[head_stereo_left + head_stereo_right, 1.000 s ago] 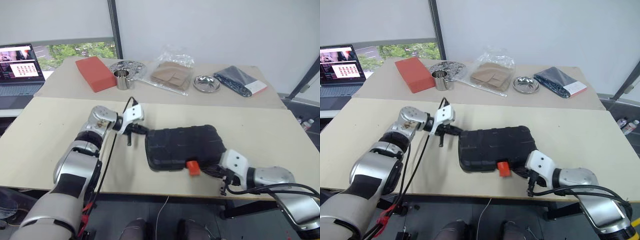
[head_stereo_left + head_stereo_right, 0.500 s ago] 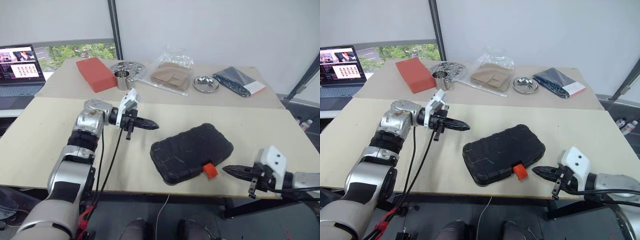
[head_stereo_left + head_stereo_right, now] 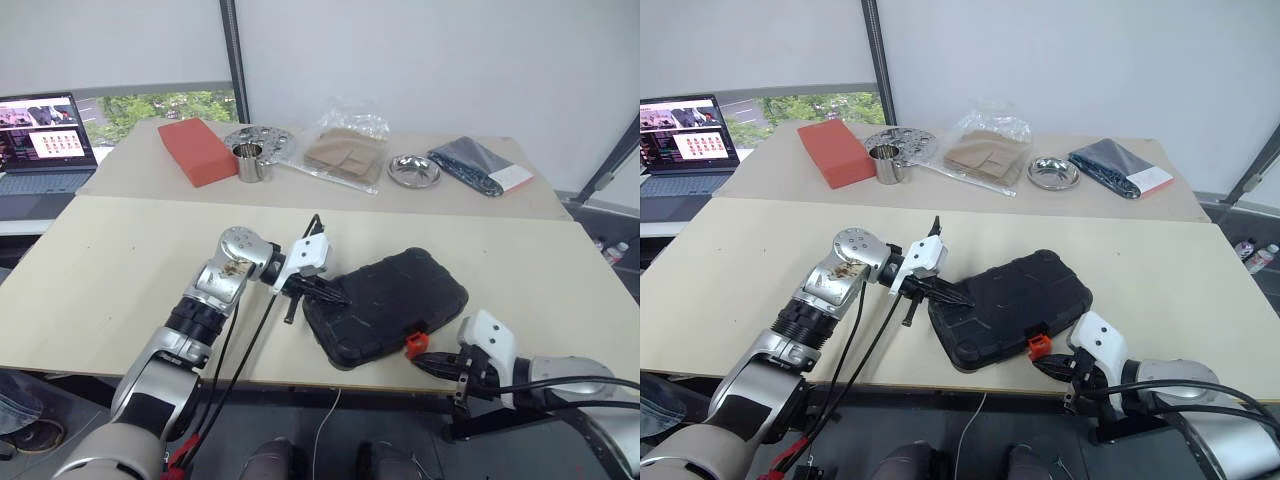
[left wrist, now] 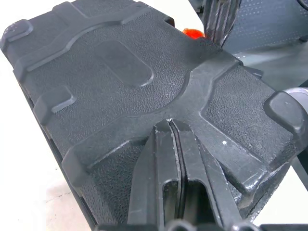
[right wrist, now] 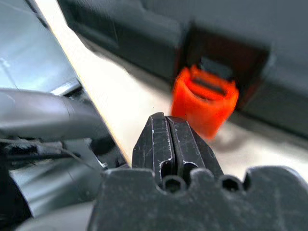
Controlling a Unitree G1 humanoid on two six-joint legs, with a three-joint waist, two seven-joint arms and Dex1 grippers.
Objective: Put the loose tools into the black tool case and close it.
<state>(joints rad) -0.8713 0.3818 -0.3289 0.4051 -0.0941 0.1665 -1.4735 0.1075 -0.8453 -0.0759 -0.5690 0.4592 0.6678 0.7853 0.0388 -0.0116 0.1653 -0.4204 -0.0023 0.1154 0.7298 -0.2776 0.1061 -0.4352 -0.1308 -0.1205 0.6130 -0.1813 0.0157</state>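
The black tool case (image 3: 390,300) lies closed and slanted near the table's front edge, its orange latch (image 3: 415,345) sticking out at the near side. My left gripper (image 3: 335,296) is shut, its tips resting on the case's lid (image 4: 144,91) at the left end. My right gripper (image 3: 425,362) is shut with nothing in it, tips just short of the orange latch (image 5: 204,98). The loose tools are hidden from view.
On the far table stand a red block (image 3: 196,150), a metal cup (image 3: 247,160), a perforated metal plate (image 3: 262,137), a plastic bag (image 3: 343,150), a small steel bowl (image 3: 415,170) and a dark blue packet (image 3: 478,165). A laptop (image 3: 40,140) sits at far left.
My left gripper moved to the right onto the case's left end. My right gripper swung in from the right to the orange latch. The case has shifted slightly.
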